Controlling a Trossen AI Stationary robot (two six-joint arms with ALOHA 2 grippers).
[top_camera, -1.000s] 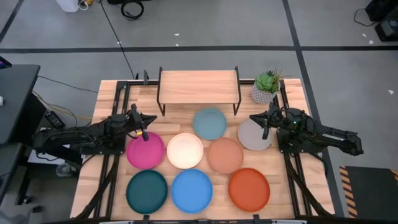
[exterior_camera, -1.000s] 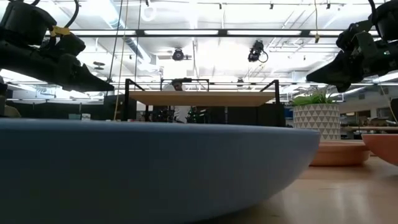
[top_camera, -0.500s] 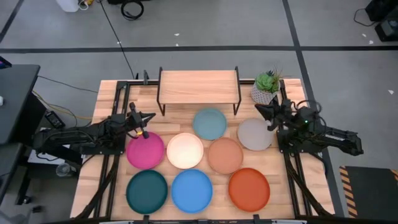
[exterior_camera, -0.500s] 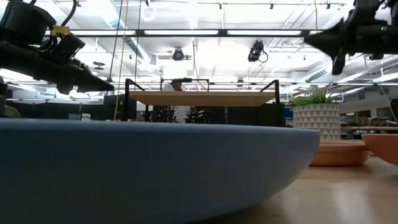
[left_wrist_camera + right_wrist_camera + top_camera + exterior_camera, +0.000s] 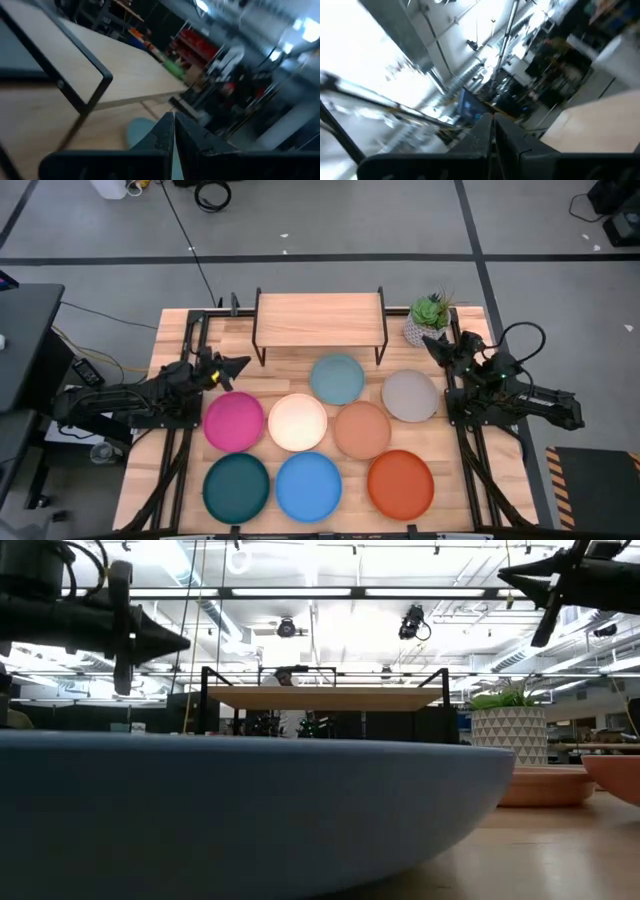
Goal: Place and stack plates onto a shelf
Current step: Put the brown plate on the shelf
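Left gripper (image 5: 238, 361): jaws pressed together, nothing between them, up off the table just beside the shelf's (image 5: 320, 315) left legs, above the magenta plate (image 5: 234, 421). In my left wrist view the fingertips (image 5: 172, 125) meet in a thin seam, pointing at the shelf board and the pale blue plate (image 5: 139, 131).

Right gripper (image 5: 432, 342): jaws also closed on nothing, raised high next to the potted plant (image 5: 428, 317), past the grey plate's (image 5: 410, 395) far edge.

No plate on the shelf. All eight flat on the table (image 5: 175, 340) in front of it: pale blue and grey nearest the shelf, then magenta, cream (image 5: 297, 422), salmon (image 5: 362, 430), then dark teal (image 5: 236, 486), bright blue (image 5: 308, 485), orange (image 5: 400, 483).
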